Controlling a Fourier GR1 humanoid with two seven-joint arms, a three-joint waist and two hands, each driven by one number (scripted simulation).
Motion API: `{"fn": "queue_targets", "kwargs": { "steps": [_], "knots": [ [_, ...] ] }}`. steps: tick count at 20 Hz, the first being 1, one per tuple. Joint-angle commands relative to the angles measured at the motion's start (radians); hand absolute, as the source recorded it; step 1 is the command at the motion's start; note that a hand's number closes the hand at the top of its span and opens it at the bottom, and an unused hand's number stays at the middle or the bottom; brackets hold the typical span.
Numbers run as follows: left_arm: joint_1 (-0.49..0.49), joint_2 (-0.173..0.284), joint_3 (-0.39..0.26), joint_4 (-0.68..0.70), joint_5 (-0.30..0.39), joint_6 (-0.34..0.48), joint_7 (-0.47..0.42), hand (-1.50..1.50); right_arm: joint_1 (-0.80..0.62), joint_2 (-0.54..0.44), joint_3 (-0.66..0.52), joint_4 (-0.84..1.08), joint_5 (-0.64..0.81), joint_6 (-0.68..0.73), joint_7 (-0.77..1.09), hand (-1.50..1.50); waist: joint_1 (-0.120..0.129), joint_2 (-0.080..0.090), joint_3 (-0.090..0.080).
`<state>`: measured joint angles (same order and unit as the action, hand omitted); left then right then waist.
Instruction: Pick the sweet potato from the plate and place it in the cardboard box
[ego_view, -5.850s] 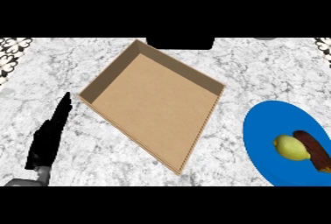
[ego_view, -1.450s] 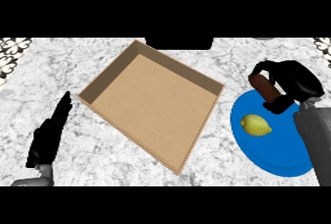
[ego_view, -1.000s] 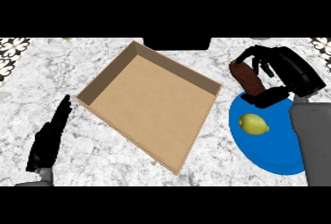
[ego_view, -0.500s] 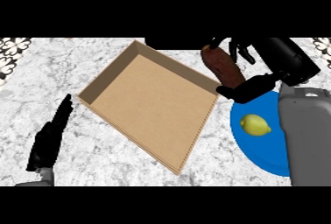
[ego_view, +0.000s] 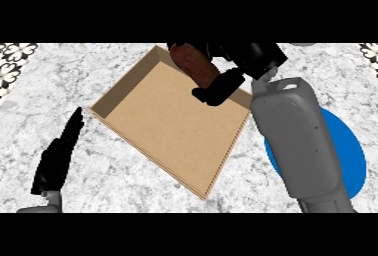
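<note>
The fingers (ego_view: 221, 90) of the right hand (ego_view: 247, 60) are curled round the sweet potato (ego_view: 193, 64), which is held in the upper middle of the frame, above the far corner of the cardboard box (ego_view: 173, 117) and well clear of the blue plate (ego_view: 347, 160) at the lower right. The pick is judged done, and only the lowering and release into the box are left. The left hand (ego_view: 59, 150) is seen resting with straight fingers on the table (ego_view: 111, 180) at the lower left.
</note>
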<state>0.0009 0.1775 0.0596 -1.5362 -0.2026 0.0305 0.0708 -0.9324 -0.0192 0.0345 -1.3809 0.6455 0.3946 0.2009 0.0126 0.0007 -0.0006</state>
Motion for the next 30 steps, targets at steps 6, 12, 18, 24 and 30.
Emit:
{"fn": "queue_targets", "kwargs": {
  "steps": [6, 12, 18, 24, 30],
  "knots": [
    [0.014, -0.024, -0.017, 0.004, -0.027, 0.015, -0.034, 0.00, -0.129, 0.019, 0.171, 0.385, -0.037, -0.224, -0.009, 1.50, 0.013, 0.004, 0.000],
    [-0.020, -0.022, -0.022, -0.014, -0.015, -0.009, 0.019, 0.00, -0.196, 0.019, 0.255, 0.657, -0.150, -0.365, 0.005, -1.50, 0.044, 0.013, 0.000],
    [-0.053, -0.016, -0.024, 0.021, -0.026, -0.020, 0.009, 0.00, -0.229, 0.019, 0.410, 0.750, -0.343, -0.518, -0.052, -1.50, 0.052, 0.012, 0.000],
    [-0.050, -0.007, -0.002, -0.003, -0.009, -0.022, 0.019, 0.00, -0.247, 0.019, 0.244, 0.752, -0.477, -0.643, -0.147, -1.50, 0.042, 0.012, 0.001],
    [0.017, -0.021, -0.015, -0.026, -0.013, -0.019, 0.008, 0.00, -0.261, 0.004, 0.062, 0.762, -0.630, -0.661, -0.245, -1.50, 0.025, 0.008, 0.001]
  ]
}}
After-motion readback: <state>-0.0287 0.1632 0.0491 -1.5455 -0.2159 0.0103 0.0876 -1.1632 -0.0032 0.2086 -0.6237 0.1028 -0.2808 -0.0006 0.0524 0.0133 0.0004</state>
